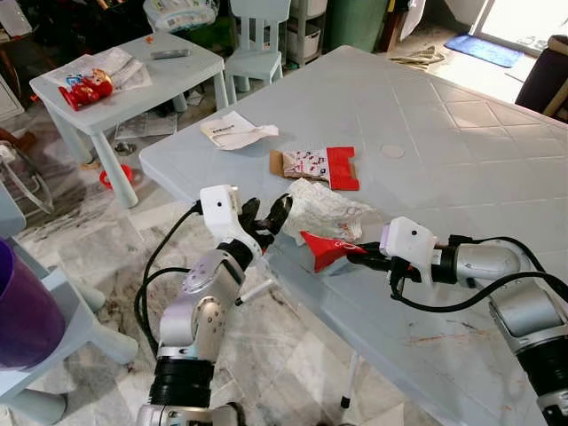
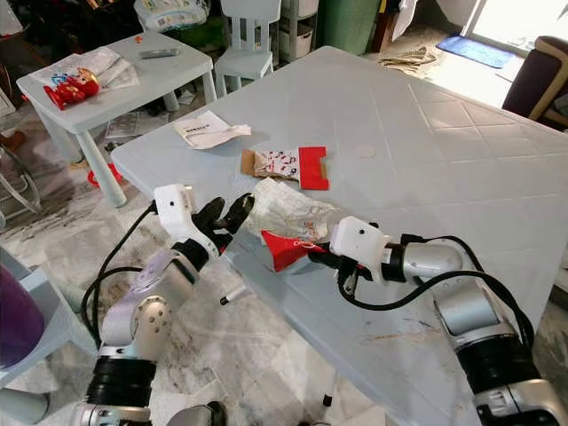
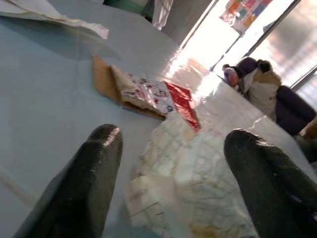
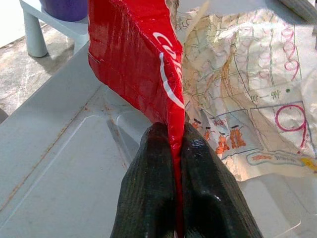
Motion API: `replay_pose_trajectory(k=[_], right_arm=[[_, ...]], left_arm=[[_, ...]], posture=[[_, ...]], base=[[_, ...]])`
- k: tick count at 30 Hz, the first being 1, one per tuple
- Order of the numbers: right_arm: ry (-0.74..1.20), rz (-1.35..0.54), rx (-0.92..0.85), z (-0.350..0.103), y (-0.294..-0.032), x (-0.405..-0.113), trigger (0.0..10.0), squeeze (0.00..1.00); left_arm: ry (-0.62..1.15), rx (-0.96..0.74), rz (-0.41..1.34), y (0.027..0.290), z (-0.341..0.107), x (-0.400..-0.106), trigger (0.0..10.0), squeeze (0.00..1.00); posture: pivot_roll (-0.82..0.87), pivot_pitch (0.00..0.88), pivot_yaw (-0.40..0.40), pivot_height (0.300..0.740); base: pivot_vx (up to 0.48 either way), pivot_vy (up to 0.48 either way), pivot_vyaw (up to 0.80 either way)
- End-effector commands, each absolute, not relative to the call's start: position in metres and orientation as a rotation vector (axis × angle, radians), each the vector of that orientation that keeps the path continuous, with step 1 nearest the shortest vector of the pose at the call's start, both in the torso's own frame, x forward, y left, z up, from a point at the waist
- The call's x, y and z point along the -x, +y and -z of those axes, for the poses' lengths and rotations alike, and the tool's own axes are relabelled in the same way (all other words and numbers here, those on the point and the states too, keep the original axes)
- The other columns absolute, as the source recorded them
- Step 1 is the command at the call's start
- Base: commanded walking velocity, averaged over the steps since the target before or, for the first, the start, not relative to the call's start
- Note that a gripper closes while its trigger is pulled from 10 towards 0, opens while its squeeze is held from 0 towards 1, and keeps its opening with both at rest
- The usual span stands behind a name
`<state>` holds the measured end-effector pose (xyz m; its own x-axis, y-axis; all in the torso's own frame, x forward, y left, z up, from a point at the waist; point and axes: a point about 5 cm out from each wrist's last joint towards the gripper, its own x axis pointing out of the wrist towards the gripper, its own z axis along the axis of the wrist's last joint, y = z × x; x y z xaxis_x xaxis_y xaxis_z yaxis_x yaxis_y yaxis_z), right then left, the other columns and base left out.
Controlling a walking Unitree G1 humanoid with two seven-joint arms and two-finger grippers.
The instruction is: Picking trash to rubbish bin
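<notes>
Between right claw (image 4: 171, 144) tips, lettered red wrapper (image 4: 136, 59).

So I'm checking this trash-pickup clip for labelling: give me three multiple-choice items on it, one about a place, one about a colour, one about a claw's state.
1. Where does the crumpled printed paper lie?
A. on the big table near its edge
B. on the floor
C. on the small white table

2. What colour is the wrapper in the right claw?
A. blue
B. red
C. green

3. How does the left claw stand?
A. shut on the paper
B. shut on nothing
C. open, the paper beyond its fingers

Answers: 1 A, the head views show it on the pale big table by the near edge. 2 B, the right wrist view shows red foil with white lettering pinched between the fingers. 3 C, the left wrist view shows both fingers spread apart with the paper beyond them.
</notes>
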<state>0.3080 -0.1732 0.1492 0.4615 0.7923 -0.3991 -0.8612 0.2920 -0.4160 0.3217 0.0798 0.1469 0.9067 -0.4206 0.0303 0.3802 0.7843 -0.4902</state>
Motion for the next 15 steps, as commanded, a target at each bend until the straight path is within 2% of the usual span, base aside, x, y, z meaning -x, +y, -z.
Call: replay_pose_trajectory(k=[1,14,15], right_arm=[[0.122,-1.114,0.656,-0.152,-0.172,-0.306,0.0,0.0],[0.125,-1.117,0.669,-0.151,-0.169,-0.305,0.0,0.0],[0.125,-1.117,0.669,-0.151,-0.169,-0.305,0.0,0.0]], left_arm=[[0.084,0.542,0.45,0.076,-0.148,-0.323,10.0,1.0],[0.189,0.508,0.415,0.068,-0.132,-0.332,10.0,1.0],[0.195,0.507,0.414,0.068,-0.131,-0.332,10.0,0.95]], posture=[[0.03,0.116,-0.05,0.74],[0.02,0.121,-0.047,0.74],[0.02,0.121,-0.047,0.74]], base=[[0.0,0.0,0.0],[0.0,0.0,0.0],[0.0,0.0,0.0]])
